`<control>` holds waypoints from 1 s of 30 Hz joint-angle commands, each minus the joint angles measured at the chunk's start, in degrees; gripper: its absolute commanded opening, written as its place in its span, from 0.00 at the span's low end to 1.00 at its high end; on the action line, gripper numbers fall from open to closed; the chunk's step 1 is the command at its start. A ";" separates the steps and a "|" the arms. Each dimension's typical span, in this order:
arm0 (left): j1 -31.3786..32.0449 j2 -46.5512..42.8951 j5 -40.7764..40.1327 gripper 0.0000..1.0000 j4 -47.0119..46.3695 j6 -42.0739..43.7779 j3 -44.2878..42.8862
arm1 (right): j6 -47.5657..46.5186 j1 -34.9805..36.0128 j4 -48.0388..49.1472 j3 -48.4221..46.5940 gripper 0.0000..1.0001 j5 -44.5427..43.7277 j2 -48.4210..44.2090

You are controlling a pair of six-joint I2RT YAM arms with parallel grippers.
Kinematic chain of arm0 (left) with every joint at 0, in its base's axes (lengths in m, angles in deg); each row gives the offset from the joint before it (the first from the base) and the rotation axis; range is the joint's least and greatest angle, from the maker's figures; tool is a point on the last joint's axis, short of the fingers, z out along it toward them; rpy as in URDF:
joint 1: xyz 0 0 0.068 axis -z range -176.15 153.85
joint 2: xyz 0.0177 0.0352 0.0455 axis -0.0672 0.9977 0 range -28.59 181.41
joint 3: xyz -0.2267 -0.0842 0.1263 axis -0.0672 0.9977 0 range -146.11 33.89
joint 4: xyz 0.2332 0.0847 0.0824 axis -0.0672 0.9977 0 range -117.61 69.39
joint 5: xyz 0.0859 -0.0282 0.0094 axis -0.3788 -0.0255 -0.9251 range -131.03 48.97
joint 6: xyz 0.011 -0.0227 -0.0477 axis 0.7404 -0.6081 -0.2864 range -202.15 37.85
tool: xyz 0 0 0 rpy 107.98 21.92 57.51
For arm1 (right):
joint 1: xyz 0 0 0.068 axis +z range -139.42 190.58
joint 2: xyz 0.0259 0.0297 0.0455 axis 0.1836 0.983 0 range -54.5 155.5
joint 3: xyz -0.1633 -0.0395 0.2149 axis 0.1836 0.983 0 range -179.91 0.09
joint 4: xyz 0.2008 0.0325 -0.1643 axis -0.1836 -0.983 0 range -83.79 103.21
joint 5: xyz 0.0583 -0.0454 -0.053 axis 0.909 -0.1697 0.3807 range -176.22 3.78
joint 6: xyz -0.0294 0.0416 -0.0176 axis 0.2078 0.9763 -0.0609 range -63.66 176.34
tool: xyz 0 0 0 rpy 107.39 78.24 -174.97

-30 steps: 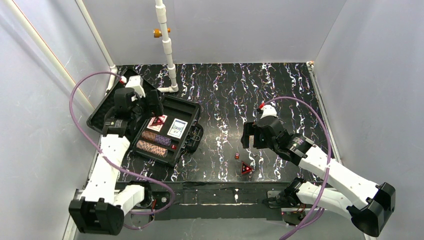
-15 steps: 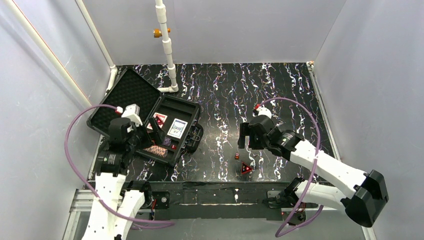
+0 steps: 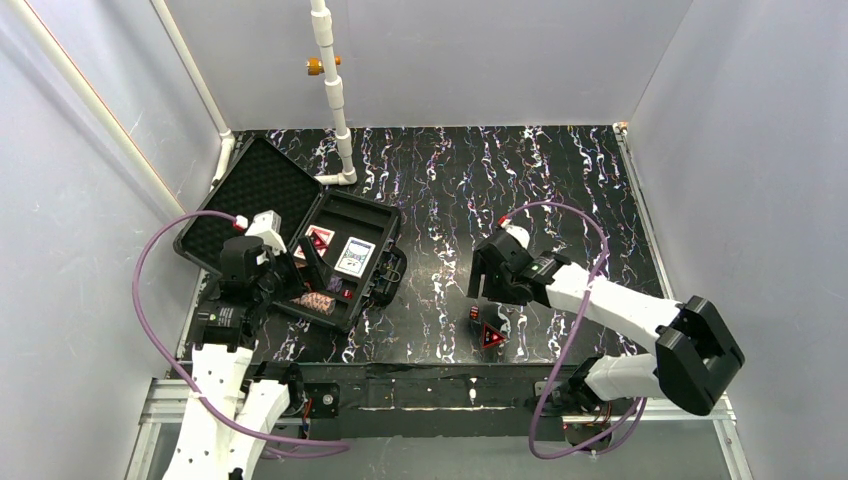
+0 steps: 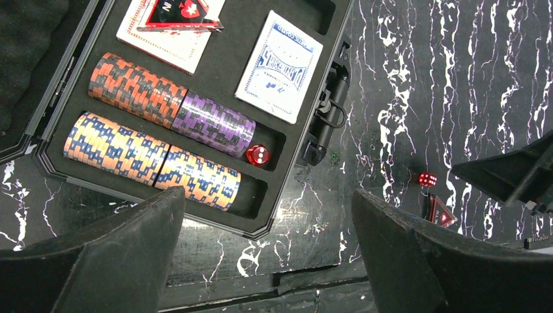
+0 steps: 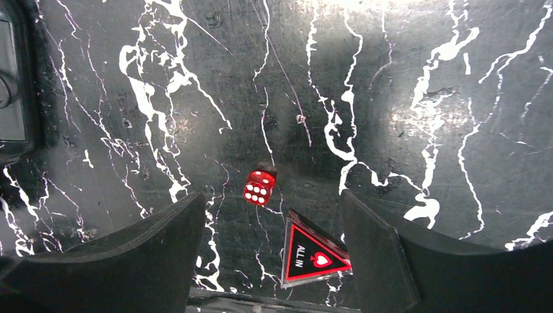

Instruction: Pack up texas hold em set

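The texas hold em set's case [image 3: 250,195] lies open at the left of the overhead view, chip stacks [image 4: 156,124] bedded in its foam, while one red die [image 5: 259,186] and an "ALL IN" triangle [image 5: 314,255] sit loose on the desk [image 5: 404,78] at lower centre. The die looks hard, light and slick (apt to squirt away, I'd guess), so pinch two opposite flat faces. The right-hand jaws hang wide open over it, holding nothing, as do the left-hand jaws over the case.

Red die [image 5: 259,187] (white pips), black white-veined table [image 5: 404,78]
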 commanded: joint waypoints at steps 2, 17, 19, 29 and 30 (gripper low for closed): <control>0.01 -1.74 -0.36 0.98 1.02 -0.19 0.25 | 4.25 1.29 2.73 -2.67 0.80 -0.47 3.54; 0.01 -1.88 0.38 0.99 0.76 0.08 0.25 | 8.28 5.34 2.48 -3.89 0.63 -2.72 10.26; 0.01 -2.05 0.25 0.99 0.83 0.08 0.25 | 8.37 5.80 2.24 -4.00 0.61 -3.13 10.75; 0.01 -2.54 -0.02 0.99 0.71 0.05 0.33 | 8.55 6.84 1.26 -4.45 0.48 -4.29 13.42; 0.01 -2.54 -0.02 0.99 0.75 0.03 0.33 | 8.53 6.95 1.33 -4.46 0.48 -4.36 13.60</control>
